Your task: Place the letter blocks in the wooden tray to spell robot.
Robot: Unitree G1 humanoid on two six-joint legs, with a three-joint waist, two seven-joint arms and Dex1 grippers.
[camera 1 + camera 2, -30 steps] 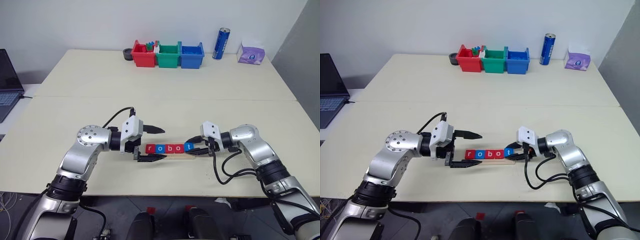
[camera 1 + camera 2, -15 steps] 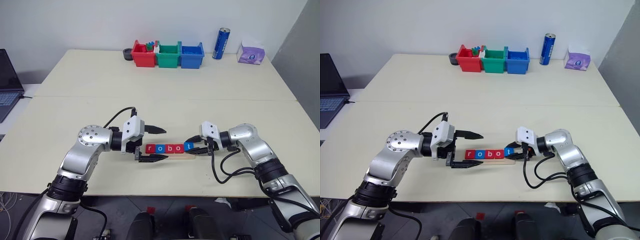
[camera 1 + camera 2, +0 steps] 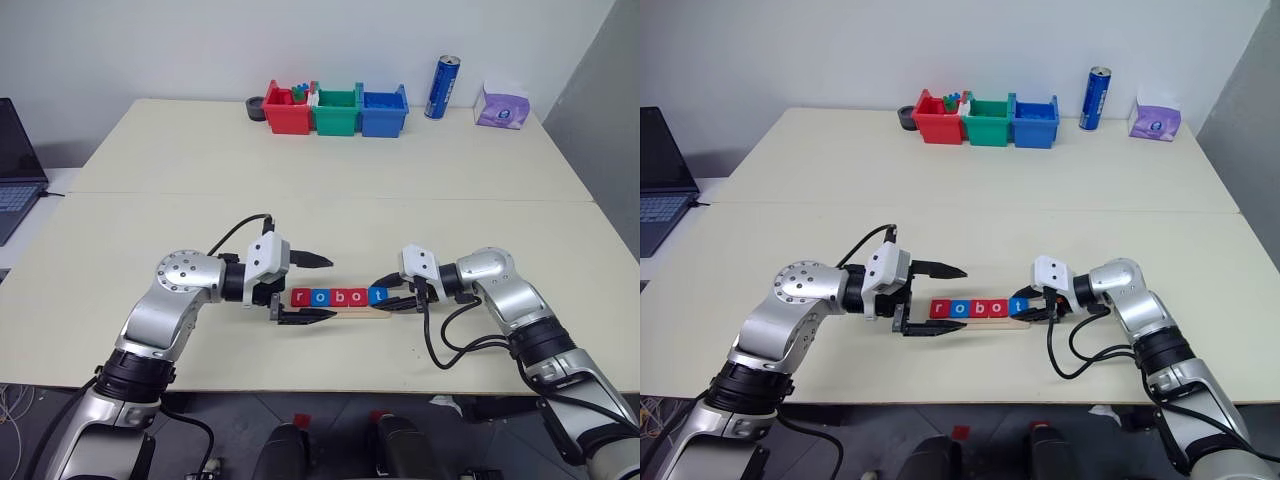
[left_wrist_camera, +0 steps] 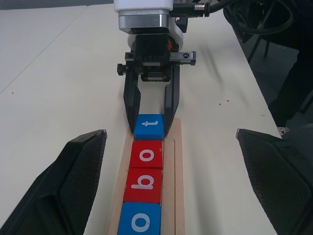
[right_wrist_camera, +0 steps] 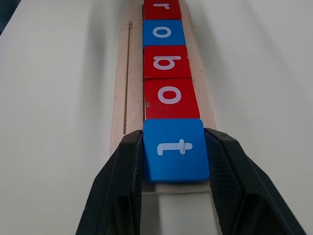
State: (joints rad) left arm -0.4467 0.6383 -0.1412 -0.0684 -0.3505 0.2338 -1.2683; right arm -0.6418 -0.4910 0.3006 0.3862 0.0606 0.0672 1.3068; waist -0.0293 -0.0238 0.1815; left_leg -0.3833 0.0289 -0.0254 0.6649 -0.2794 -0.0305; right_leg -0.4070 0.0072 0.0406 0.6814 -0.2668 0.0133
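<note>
A: Where do the letter blocks stand?

B: All five lie flat in the wooden tray, edge to edge, reading r, o, b, o, t. The tray sits on the counter between the two arms, near the front edge. The blue t block is at the tray's right end.

A: How would you expect them to handle?

B: Small, stiff, light tiles, I'd judge, with smooth faces that could slip. The sensible hold is across two opposite side edges, which is where the right tool has the t now: its fingers press on both sides of that block.

A: And the left tool?

B: The left tool is spread wide with nothing in it, just beside the tray's left end, one finger behind the line of the row and one in front.

A: Which way does the row run?

B: The tray's long axis runs left to right across the counter, from one tool toward the other. The letters read upright from the robot's side, r on its left.

A: Anything left to do?

B: By my reading the word is complete; what remains is letting go of the t without nudging it out of line.
</note>
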